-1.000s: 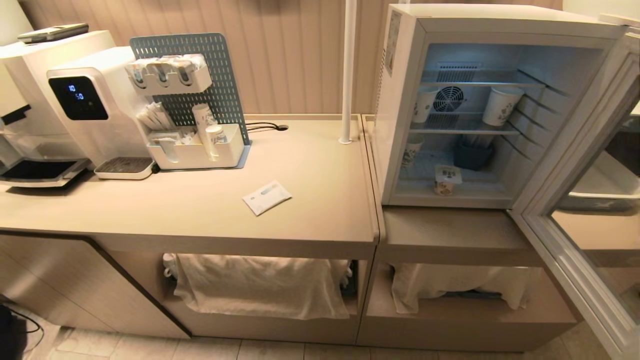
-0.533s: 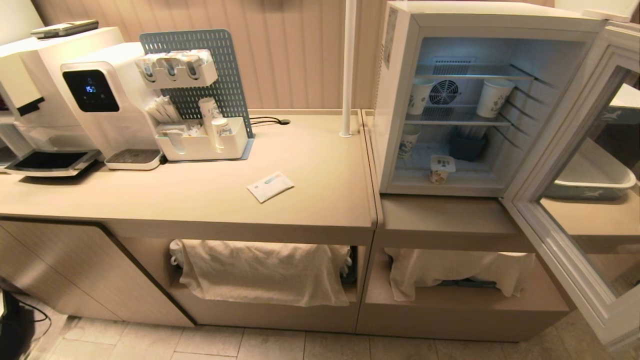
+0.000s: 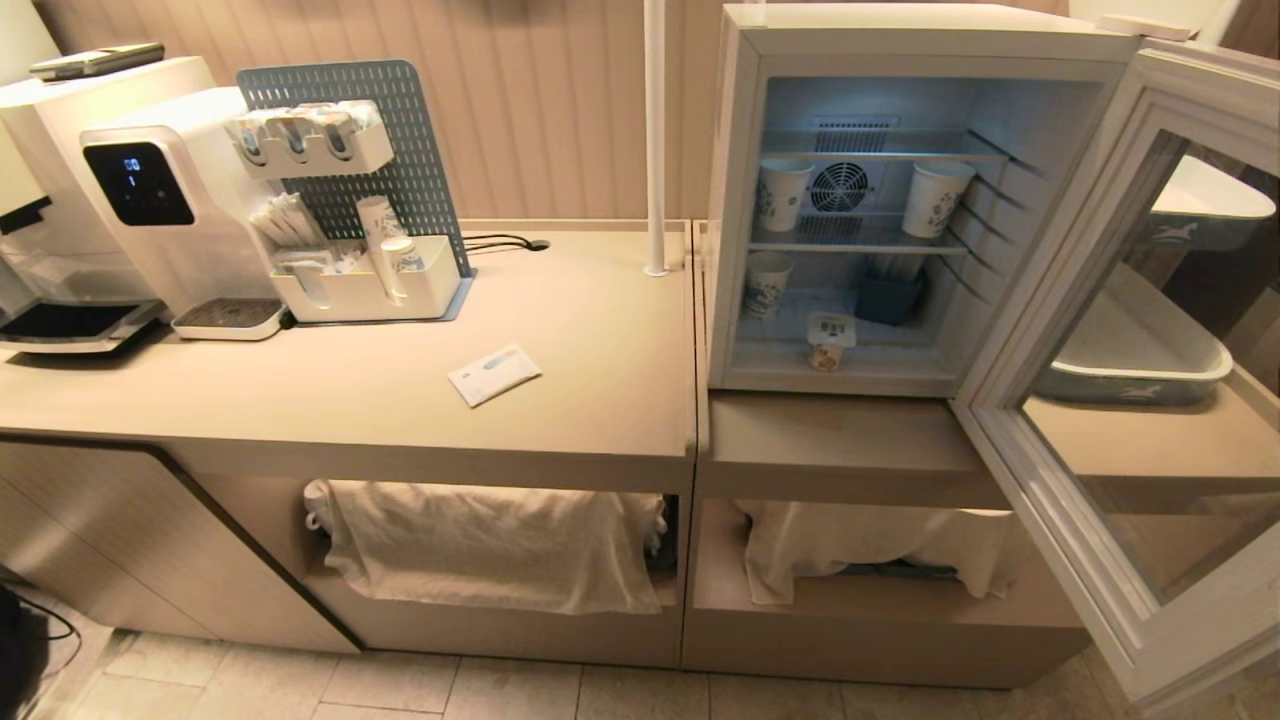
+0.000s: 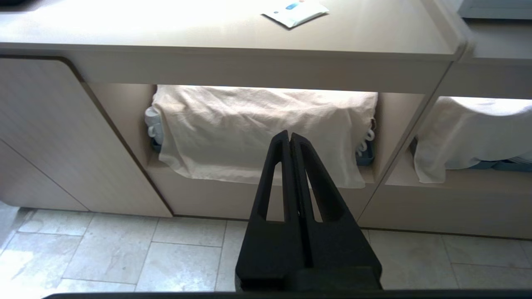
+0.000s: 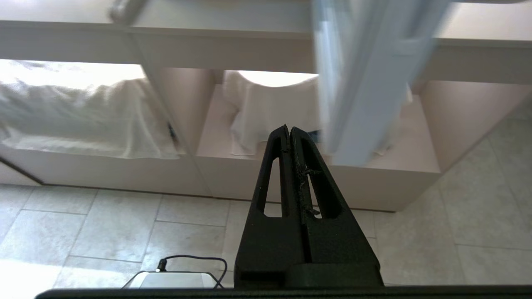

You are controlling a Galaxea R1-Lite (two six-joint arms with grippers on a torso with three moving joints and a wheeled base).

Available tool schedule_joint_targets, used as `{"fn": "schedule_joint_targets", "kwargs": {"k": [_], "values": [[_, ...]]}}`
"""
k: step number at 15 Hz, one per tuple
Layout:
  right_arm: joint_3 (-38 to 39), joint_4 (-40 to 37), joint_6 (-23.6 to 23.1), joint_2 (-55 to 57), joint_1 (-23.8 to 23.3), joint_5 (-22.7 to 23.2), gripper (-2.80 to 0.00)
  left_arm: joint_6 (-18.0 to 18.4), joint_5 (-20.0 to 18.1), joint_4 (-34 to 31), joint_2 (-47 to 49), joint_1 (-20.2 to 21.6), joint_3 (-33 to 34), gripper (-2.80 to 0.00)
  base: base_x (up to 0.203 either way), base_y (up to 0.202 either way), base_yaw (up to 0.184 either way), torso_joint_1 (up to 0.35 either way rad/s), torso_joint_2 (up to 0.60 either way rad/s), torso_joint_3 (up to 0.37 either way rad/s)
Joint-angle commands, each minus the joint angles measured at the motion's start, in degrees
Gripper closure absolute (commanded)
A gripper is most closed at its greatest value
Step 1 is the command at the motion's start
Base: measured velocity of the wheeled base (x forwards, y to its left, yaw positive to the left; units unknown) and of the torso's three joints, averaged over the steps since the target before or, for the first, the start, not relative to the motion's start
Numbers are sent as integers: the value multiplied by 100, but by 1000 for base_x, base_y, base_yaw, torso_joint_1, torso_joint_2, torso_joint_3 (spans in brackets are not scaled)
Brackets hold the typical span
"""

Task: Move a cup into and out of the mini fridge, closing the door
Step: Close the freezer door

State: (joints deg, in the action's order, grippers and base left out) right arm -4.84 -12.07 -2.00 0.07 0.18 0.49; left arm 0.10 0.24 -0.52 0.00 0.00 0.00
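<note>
Two grippers, both empty w/ fingers pressed together: left gripper hangs low in front of the cabinet w/ cream cloth draped in its open bay; right gripper likewise low, w/ pale tile floor below.

Small squat white cup w/ flat printed lid sits on the floor of the boxy white mini fridge, near the front lip, at approx 6 o'clock of the rear fan. Taller white paper cups w/ blue pattern stand on the glass shelf at 3 and 9 o'clock of that fan. White framed glass door is swung wide open, at 3–4 o'clock of the fridge.

Risks, as I judge: door edge juts out close to the right arm in the right wrist view, so raising that arm could clip it. Reaching in, fingers could snag the shelf or knock the cup over, since it's light and top-heavy w/ that lid.

Surface: smooth beige counter, fridge on the adjoining section. Beige ribbed wall panel behind.
</note>
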Motion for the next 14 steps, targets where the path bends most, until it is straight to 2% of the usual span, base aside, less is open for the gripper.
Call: {"fn": "schedule_joint_targets", "kwargs": {"k": [1, 11, 14], "values": [[1, -6, -2, 10, -1, 4, 0, -1, 2, 0, 9, 0, 9, 0, 0, -192, -5, 1, 5, 5], [-6, -6, -2, 70, 3, 2, 0, -1, 2, 0, 9, 0, 9, 0, 0, -191, -2, 3, 2, 2], [-24, 54, 122, 182, -1, -2, 0, -10, 2, 0, 9, 0, 7, 0, 0, -73, 1, 3, 3, 2]]}}
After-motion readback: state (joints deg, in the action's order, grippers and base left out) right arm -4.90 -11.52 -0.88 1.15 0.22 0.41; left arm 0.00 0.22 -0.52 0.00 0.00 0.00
